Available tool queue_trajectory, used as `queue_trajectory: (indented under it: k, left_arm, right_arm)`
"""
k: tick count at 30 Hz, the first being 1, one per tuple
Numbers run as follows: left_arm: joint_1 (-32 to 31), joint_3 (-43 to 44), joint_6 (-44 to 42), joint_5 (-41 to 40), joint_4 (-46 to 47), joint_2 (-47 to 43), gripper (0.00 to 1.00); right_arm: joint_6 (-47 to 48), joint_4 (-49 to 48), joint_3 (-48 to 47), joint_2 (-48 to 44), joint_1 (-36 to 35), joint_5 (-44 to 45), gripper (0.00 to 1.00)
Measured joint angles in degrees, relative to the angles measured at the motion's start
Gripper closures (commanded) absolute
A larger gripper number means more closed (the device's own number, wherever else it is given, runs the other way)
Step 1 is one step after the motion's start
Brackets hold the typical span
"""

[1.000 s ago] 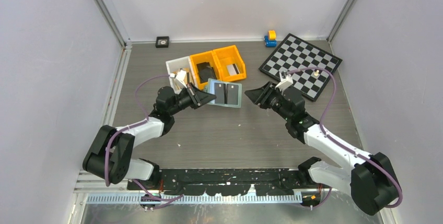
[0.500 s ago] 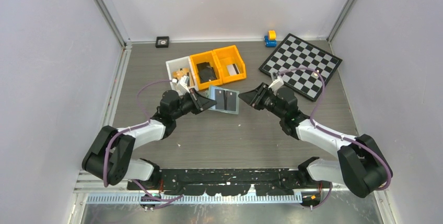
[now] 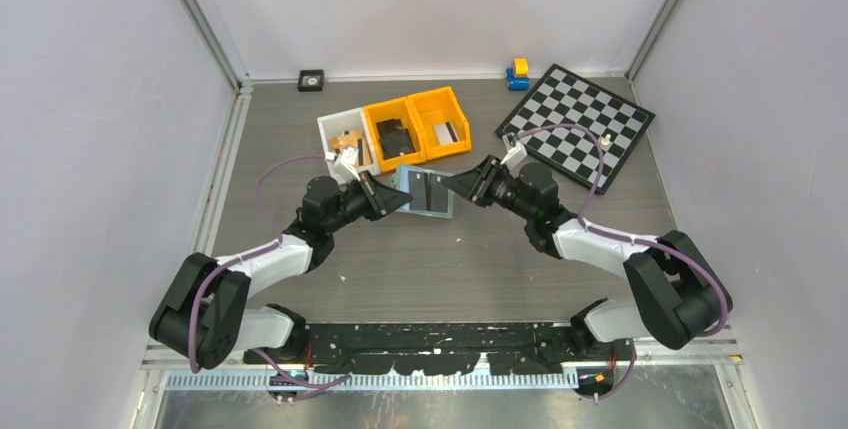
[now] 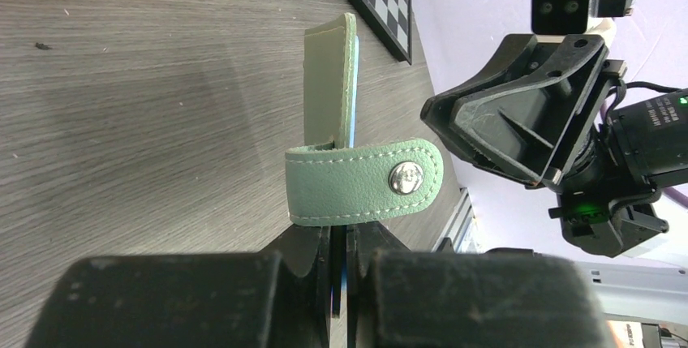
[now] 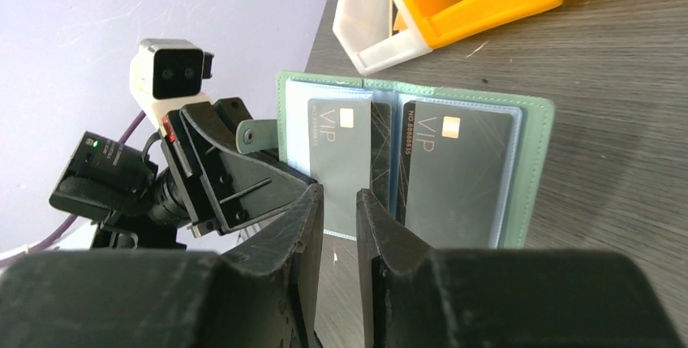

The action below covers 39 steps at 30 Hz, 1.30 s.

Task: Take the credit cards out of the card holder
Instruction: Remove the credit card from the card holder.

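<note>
Over the tabletop (image 3: 430,269), just in front of the orange bins (image 3: 440,121), the card holder (image 3: 428,191) is being held spread open; its strap side is being clamped by the left fingers (image 4: 304,242), which are clenched on its edge; the right fingers (image 5: 284,259) are being presented to its free edge, narrowly parted and grasping nothing, a little apart from it in the left wrist view; both cards (image 5: 458,174) are being kept in the clear sleeves, so no removal is judged as being done yet; each card is being left to be pinched and drawn out.
</note>
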<state>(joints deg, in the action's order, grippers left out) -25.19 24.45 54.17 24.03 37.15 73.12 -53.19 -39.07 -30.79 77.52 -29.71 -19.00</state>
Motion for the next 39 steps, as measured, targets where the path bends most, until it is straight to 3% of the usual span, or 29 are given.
queue_trajectory:
  k: [14, 25, 39]
  left_arm:
    - [-0.04, -0.44, 3.15, 3.8, 8.81, 2.82, 1.0]
    - [0.2, -0.79, 7.21, 8.61, 16.31, 4.66, 1.0]
    - [1.99, -0.68, 10.93, 12.15, 20.92, 5.79, 0.99]
  right_arm:
    - [-1.05, -5.49, 0.7, 4.26, -0.17, -3.21, 0.75]
    - [-2.95, -8.2, 0.7, 6.23, -0.17, -5.62, 0.7]
    - [-8.87, -21.14, 1.79, 8.11, 0.26, -9.38, 0.99]
